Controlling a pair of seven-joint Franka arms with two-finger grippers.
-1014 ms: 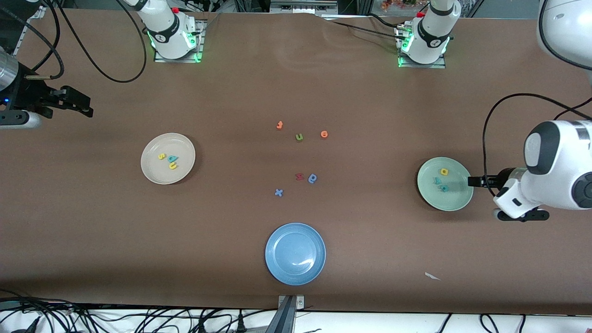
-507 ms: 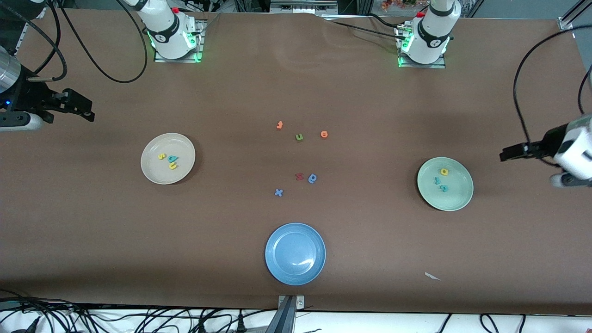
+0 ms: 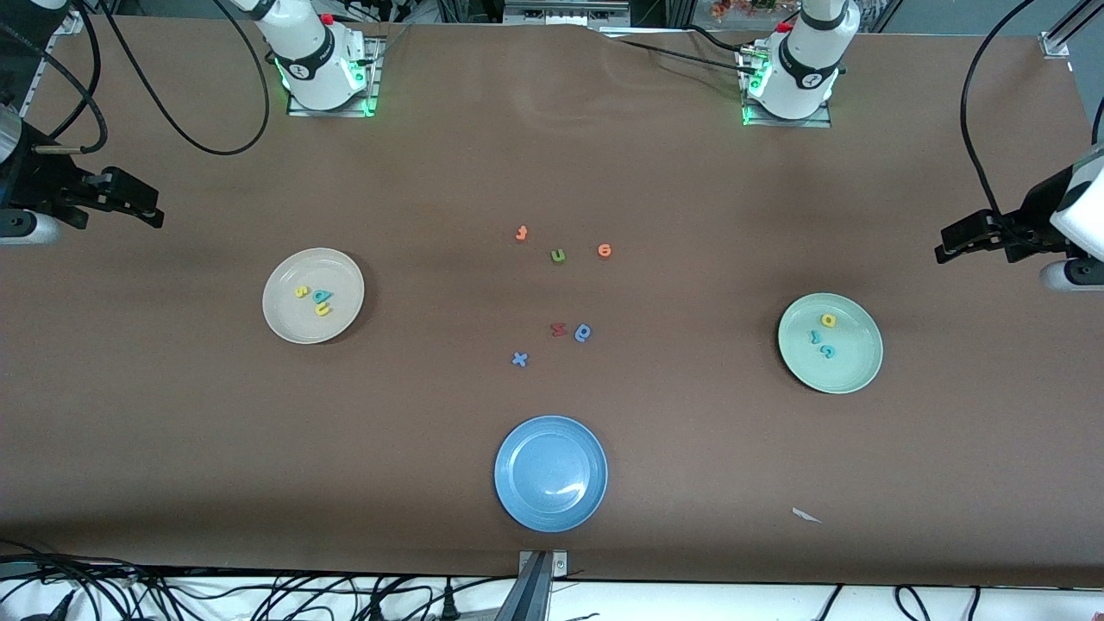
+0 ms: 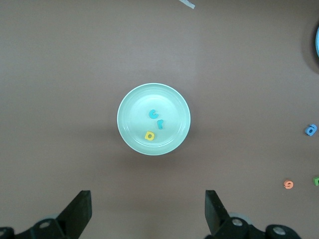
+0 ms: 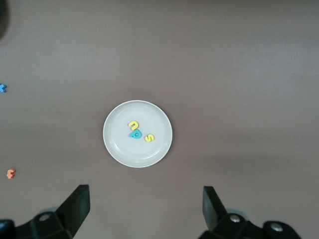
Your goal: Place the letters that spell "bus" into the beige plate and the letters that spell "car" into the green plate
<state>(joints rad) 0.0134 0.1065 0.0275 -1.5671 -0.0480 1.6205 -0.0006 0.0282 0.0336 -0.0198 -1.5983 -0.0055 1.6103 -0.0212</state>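
**Front view.** The beige plate [image 3: 338, 274] lay at nine o'clock from the tabletop's middle, toward the right arm's end. In it were the yellow s [image 3: 300, 291], the teal b [image 3: 323, 297] and the yellow u [image 3: 322, 309]. The green plate [image 3: 852, 371] lay at three o'clock, toward the left arm's end, and held the yellow a [image 3: 828, 320], the teal r [image 3: 815, 337] and the teal c [image 3: 826, 351]. Both words looked complete, so the step in hand was judged to be the retreat. To do it well, each arm should stay high and pull away from its plate, keeping its cable off the rim. The spare letters [image 3: 558, 255] around the middle and the blue plate [image 3: 524, 509] at six o'clock should be left alone.

The left gripper [image 3: 944, 246] hung at about two o'clock from the green plate, and the right gripper [image 3: 153, 210] at about ten o'clock from the beige plate.

A second earlier the left gripper was low, just beside the green plate's rim at three o'clock. It had since lifted and swung out to the tabletop's end. The right gripper had barely shifted, and no letter had moved.

**Left wrist view.** The left gripper [image 4: 147, 214] stood wide open and empty, with the green plate [image 4: 132, 134] well below it. The c [image 4: 153, 114], r [image 4: 160, 123] and a [image 4: 149, 135] sat inside the plate.

**Right wrist view.** The right gripper [image 5: 144, 209] was likewise spread and empty. It looked down on the beige plate [image 5: 117, 144] with the u [image 5: 133, 124], b [image 5: 134, 134] and s [image 5: 149, 137] clustered in it.
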